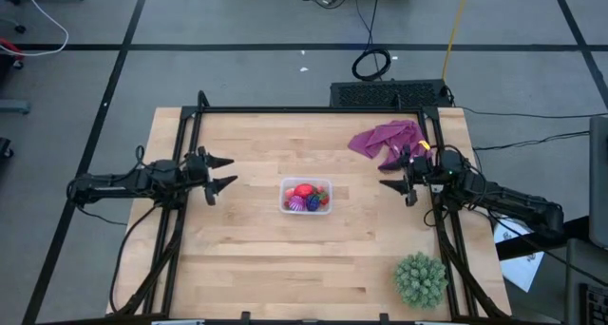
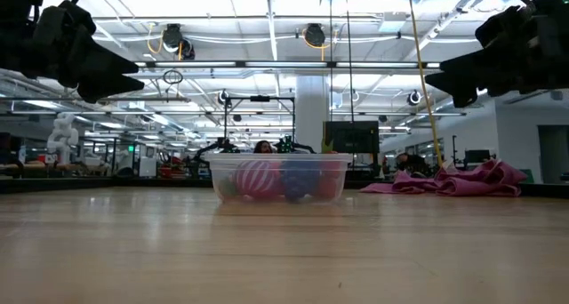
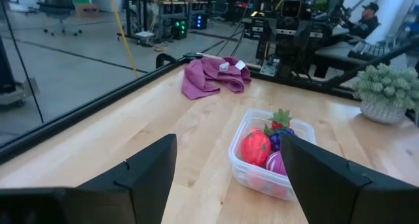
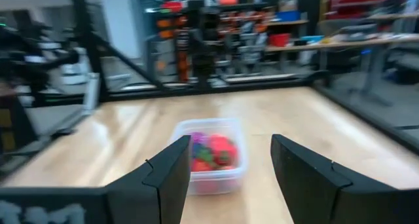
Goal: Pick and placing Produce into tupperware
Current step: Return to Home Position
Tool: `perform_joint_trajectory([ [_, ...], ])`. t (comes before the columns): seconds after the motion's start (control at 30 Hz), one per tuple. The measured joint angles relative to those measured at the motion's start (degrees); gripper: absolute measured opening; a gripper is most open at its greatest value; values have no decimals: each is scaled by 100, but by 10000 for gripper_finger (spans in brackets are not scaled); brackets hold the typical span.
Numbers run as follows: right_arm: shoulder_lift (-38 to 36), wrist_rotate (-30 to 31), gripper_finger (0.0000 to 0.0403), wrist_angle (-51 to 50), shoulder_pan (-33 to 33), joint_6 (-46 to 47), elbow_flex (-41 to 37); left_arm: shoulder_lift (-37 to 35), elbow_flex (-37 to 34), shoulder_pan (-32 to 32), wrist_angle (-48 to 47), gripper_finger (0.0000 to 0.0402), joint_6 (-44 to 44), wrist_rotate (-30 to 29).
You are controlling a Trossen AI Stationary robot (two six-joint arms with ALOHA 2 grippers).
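The tupperware (image 1: 306, 196) is a small clear box standing on its base at the table's middle, also visible as the tupperware (image 2: 277, 178), (image 3: 270, 152), (image 4: 211, 154). The produce (image 1: 307, 198) lies inside it: red strawberry-like pieces, a pinkish striped piece and a purple one, seen as produce (image 3: 267, 147) and produce (image 4: 211, 152). My left gripper (image 1: 224, 172) hovers open above the table, left of the box. My right gripper (image 1: 389, 173) hovers open to the box's right. Both hang clear of the table top in the low view, and each holds nothing.
A purple-magenta cloth (image 1: 388, 141) lies crumpled near the far right corner, just behind my right gripper. A green potted plant (image 1: 420, 279) sits at the near right corner. Bare wood lies all around the box. A person (image 3: 364, 18) sits beyond the table.
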Motion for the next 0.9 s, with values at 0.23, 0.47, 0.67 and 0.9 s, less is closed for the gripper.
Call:
perform_joint_trajectory([
  [0.23, 0, 669, 199, 50, 102, -497, -212, 0, 0, 0, 0, 274, -613, -61],
  [0.47, 13, 673, 199, 75, 102, -690, -251, 0, 0, 0, 1, 274, -1341, -80],
  [0.67, 17, 673, 199, 89, 104, -394, -251, 0, 0, 0, 1, 273, -1386, -90],
  [0.9, 17, 673, 199, 92, 104, 1246, -251, 0, 0, 0, 0, 273, -1390, -91],
])
